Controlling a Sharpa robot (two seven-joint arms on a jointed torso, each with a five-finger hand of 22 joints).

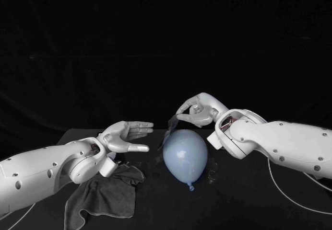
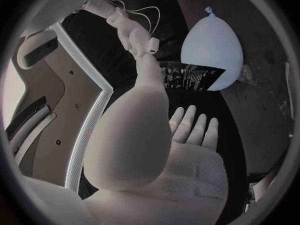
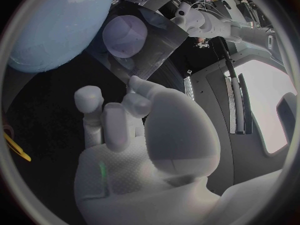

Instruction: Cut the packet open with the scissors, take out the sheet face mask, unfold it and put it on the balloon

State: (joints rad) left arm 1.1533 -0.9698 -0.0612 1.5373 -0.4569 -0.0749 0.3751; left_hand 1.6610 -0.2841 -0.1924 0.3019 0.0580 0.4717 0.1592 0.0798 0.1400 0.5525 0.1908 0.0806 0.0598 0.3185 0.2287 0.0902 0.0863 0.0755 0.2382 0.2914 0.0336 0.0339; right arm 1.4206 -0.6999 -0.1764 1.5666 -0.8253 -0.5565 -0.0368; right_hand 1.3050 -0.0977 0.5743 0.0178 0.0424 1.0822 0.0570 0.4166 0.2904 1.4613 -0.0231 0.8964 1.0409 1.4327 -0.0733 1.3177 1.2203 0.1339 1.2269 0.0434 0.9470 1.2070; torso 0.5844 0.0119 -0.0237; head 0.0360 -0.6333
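the left arm (image 1: 48, 172) covers part of the dark cloth (image 1: 103, 196). the packet (image 2: 190, 77) hides part of the balloon's (image 2: 212, 45) blunt end, and its print is too small to read. a yellow thing (image 3: 15, 150) at the rim is cut off, unidentifiable.

A pale blue balloon (image 1: 185, 153) lies on the black table (image 1: 231, 206), knot end toward the near edge. Above its far end the right hand (image 1: 197, 110) pinches a thin dark packet (image 1: 171, 126) that hangs down beside the balloon. The left hand (image 1: 124, 136) hovers just beside it, holding nothing, fingers apart. A dark grey cloth (image 1: 103, 194) lies crumpled under the left arm.
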